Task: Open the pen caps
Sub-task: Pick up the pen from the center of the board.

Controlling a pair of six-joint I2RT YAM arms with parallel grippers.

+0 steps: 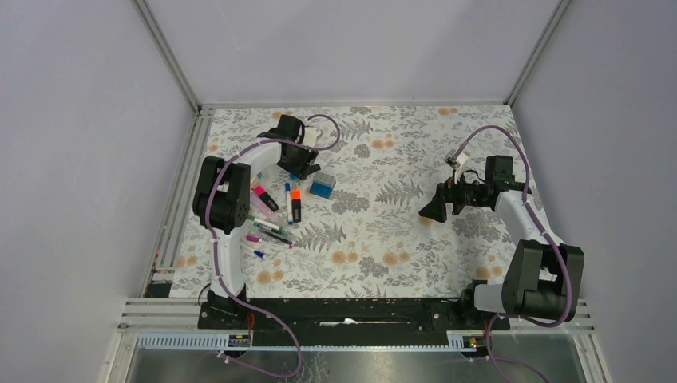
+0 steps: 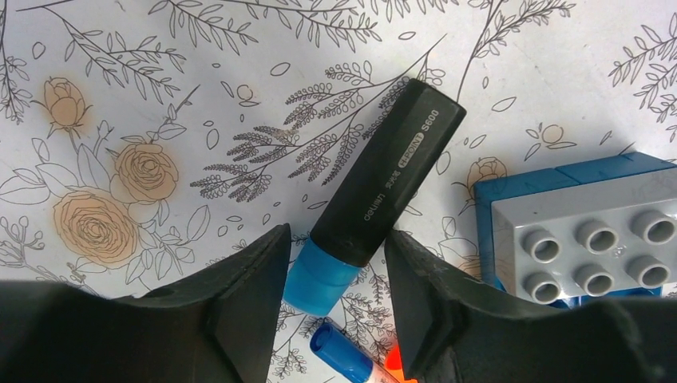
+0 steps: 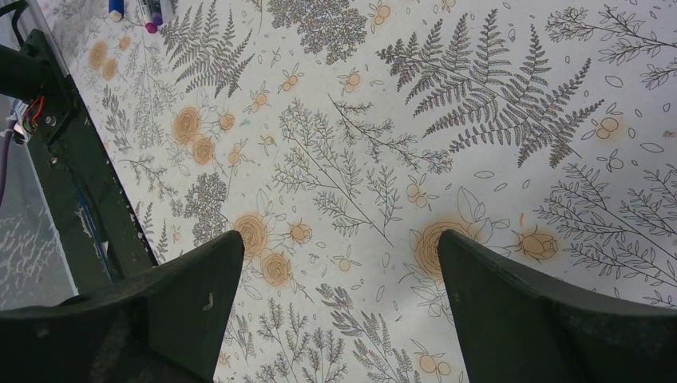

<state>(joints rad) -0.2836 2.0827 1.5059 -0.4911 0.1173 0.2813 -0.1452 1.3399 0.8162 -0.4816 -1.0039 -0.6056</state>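
A table covered in a floral tablecloth (image 1: 383, 231) fills the top view, with two black-and-white robot arms mounted at its near edge. The left gripper (image 1: 297, 162) reaches to about 11 o'clock on the table, low over the cloth.

In its wrist view, we see its two black fingers (image 2: 255, 279) standing on either side of a black highlighter (image 2: 391, 167) that lies on the cloth. The highlighter's blue cap (image 2: 319, 279) sits between them at 6 o'clock, and the barrel runs away toward 1 o'clock. The fingers are very close to the cap and barrel, but we cannot tell whether they press on them. A second blue cap (image 2: 339, 355), on a slimmer pen, lies just below the first. A blue-and-grey studded building block (image 2: 591, 231) rests at 3 o'clock, near the highlighter.

In the top view, a loose cluster of pens and highlighters (image 1: 270, 219) lies at 9 o'clock on the table, one of them with an orange cap (image 1: 295, 194). The right gripper (image 1: 433, 210) hangs at about 3 o'clock, well apart from the pens. Its jaws are spread wide and hold nothing, with only cloth beneath them.
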